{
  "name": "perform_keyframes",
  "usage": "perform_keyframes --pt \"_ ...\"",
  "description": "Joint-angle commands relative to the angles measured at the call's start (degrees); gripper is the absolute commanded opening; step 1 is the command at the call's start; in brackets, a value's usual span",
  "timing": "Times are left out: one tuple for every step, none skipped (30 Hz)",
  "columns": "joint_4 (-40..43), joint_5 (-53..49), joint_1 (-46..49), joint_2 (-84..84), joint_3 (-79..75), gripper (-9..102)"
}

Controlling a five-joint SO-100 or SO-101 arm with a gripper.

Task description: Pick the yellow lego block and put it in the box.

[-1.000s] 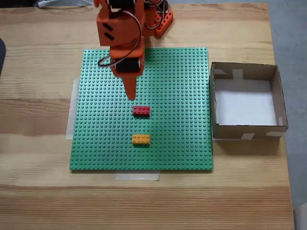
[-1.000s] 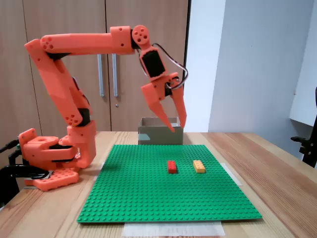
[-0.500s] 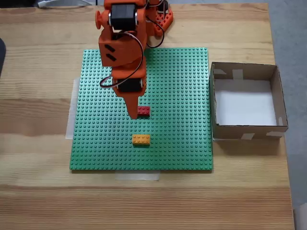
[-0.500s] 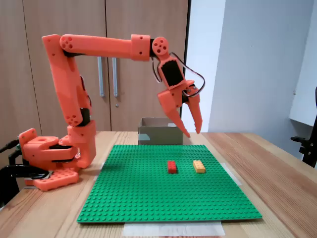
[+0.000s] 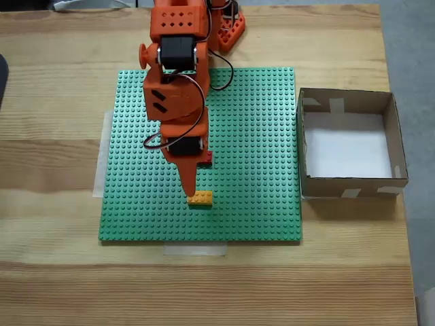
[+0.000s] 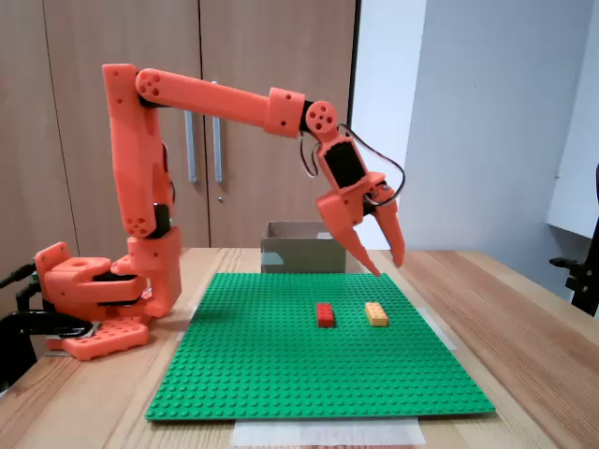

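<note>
The yellow lego block [image 5: 200,198] [image 6: 376,314] lies on the green studded baseplate [image 5: 251,136] [image 6: 281,365], near its front edge in the overhead fixed view. My orange gripper [image 5: 189,192] [image 6: 388,268] hangs open, fingers pointing down, with nothing between them. It is a little above the block, its tip over the block's left end from above. A red brick [image 5: 206,157] [image 6: 325,314] sits just behind the yellow one, partly covered by the arm in the overhead fixed view. The cardboard box [image 5: 346,102] [image 6: 299,254] stands beside the plate with a bare white floor.
The arm's base [image 5: 224,27] [image 6: 94,299] sits at the far edge of the wooden table [image 5: 54,272]. Pale tape [image 5: 194,249] marks the plate's front edge. The table's right edge runs just past the box. Cabinet doors [image 6: 112,37] stand behind.
The arm has stretched forward and lower. The gripper travelled from behind the red brick, over it, to just above the yellow block. Both bricks and the box stayed put.
</note>
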Motion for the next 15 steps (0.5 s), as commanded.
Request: perform_keyframes --pt "-1.0 -0.4 -1.0 -0.4 -1.7 13" --pt "-1.2 -0.5 -1.0 -0.5 -1.5 14" --pt "-1.2 -0.6 -1.1 -0.9 -1.4 14" --pt "-1.4 -0.8 -1.2 -1.3 -1.5 14" --pt "-1.6 -0.8 -1.3 -1.8 -1.7 14" --pt "-1.6 -0.7 -1.5 -2.4 -2.1 13" --pt "-1.6 -0.9 -1.7 -2.8 -2.4 13" --pt "-1.6 -1.0 -1.9 -3.0 -2.5 13" --pt "-1.7 -1.2 -2.2 -3.3 -2.7 14" --pt "-1.8 -1.5 -2.5 -3.5 -3.0 15" --pt "-1.8 -1.6 -2.6 -3.8 -3.2 15" --pt "-1.8 -1.6 -2.7 -3.9 -3.2 15" --pt "-1.7 -1.6 -2.7 -3.9 -3.1 14" --pt "-1.5 -1.3 -2.8 -3.9 -3.1 14" --pt "-1.1 -1.1 -2.9 -3.9 -2.7 15"
